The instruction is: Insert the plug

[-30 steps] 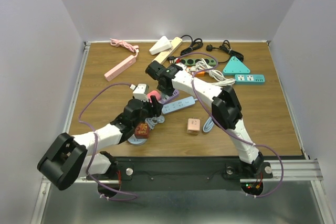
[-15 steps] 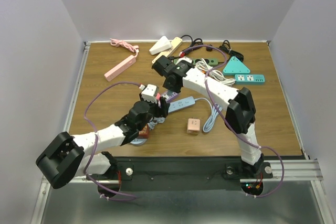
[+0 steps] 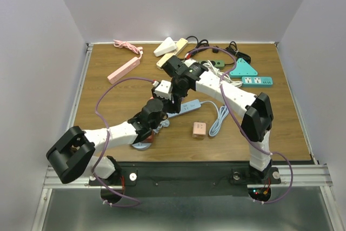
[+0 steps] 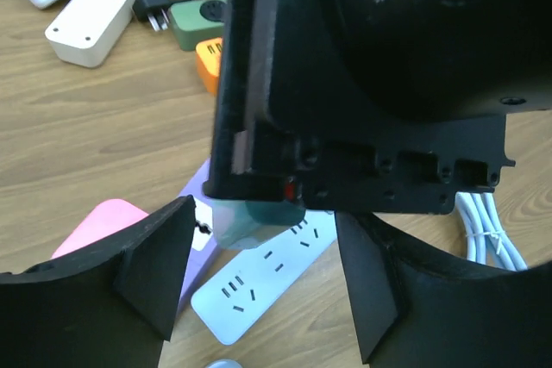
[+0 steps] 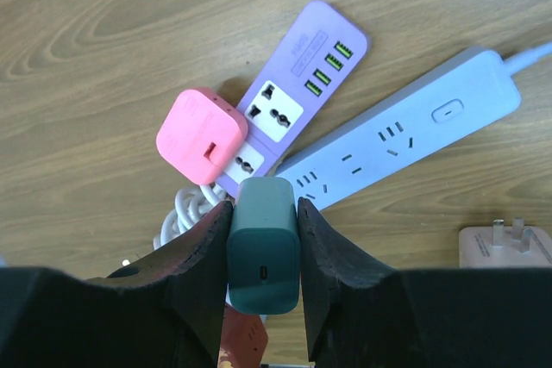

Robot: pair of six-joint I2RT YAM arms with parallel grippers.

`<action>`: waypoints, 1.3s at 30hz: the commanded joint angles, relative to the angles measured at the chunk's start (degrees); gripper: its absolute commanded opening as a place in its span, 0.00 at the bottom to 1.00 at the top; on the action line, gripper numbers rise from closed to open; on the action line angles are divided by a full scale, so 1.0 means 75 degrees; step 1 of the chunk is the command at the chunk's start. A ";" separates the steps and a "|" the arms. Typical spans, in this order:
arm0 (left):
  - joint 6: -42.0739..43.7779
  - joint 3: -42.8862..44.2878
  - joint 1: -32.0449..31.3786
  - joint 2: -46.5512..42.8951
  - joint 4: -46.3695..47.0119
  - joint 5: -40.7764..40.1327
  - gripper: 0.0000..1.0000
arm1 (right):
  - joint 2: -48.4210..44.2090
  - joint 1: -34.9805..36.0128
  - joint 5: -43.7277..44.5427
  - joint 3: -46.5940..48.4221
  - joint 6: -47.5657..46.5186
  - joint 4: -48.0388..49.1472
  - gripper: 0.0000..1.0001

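Observation:
My right gripper [image 5: 263,234] is shut on a dark teal plug [image 5: 263,252], gripping its two sides, USB port facing the camera. The plug hangs well above the near end of a light blue power strip [image 5: 405,140] that lies on the wooden table. In the left wrist view the plug [image 4: 259,220] shows under the black body of the right gripper [image 4: 388,84], over the strip's [image 4: 259,290] end sockets. My left gripper [image 4: 263,213] stands open just to the left, holding nothing. From above, both grippers meet mid-table, right [image 3: 175,96] and left [image 3: 162,106], and the plug is hidden.
A purple strip [image 5: 297,84] with a pink plug [image 5: 201,135] in it lies beside the blue one. A pink cube adapter [image 3: 199,129] and white cable [image 3: 219,114] sit to the right. Several more strips lie along the back: pink [image 3: 123,70], cream [image 3: 172,47], teal [image 3: 257,81].
The right arm has lifted the plug higher, over the blue strip's end. The left arm has moved to the right, and its jaws have widened a little.

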 commanded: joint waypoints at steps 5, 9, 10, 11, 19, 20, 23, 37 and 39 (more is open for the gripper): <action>0.0471 0.0528 -0.0118 0.0404 0.0394 -0.0200 0.58 | -0.0668 -0.0035 -0.0361 -0.0244 -0.0170 0.0403 0.00; 0.0659 0.0551 -0.0118 0.0510 0.0440 -0.0177 0.49 | -0.0762 -0.0035 -0.0442 -0.0232 -0.0241 0.0404 0.00; 0.0682 0.0539 -0.0118 0.0522 0.0452 -0.0165 0.47 | -0.0774 -0.0035 -0.0489 -0.0232 -0.0241 0.0415 0.00; 0.0717 0.0528 -0.0118 0.0534 0.0522 -0.0130 0.43 | -0.0762 -0.0035 -0.0559 -0.0232 -0.0253 0.0415 0.00; 0.1221 0.0270 -0.0153 0.0476 0.0932 0.0292 0.00 | -0.0961 -0.0151 -0.1063 -0.0302 -0.0475 0.0439 0.00; 0.1338 0.0130 -0.0153 0.0382 0.1037 0.0478 0.00 | -0.1078 -0.0245 -0.1168 -0.0465 -0.0510 0.0450 0.00; 0.1678 -0.0139 -0.0153 0.0218 0.1096 0.0865 0.00 | -0.1289 -0.0491 -0.1333 -0.0828 -0.0662 0.0544 0.00; 0.1573 -0.0141 -0.0188 0.0498 0.1109 0.2063 0.00 | -0.1220 -0.1757 -0.3946 -0.1497 -0.2643 0.1142 0.00; 0.1608 -0.0140 -0.0188 0.0475 0.1120 0.1899 0.00 | -0.1208 -0.1769 -0.3912 -0.1556 -0.2655 0.1154 0.00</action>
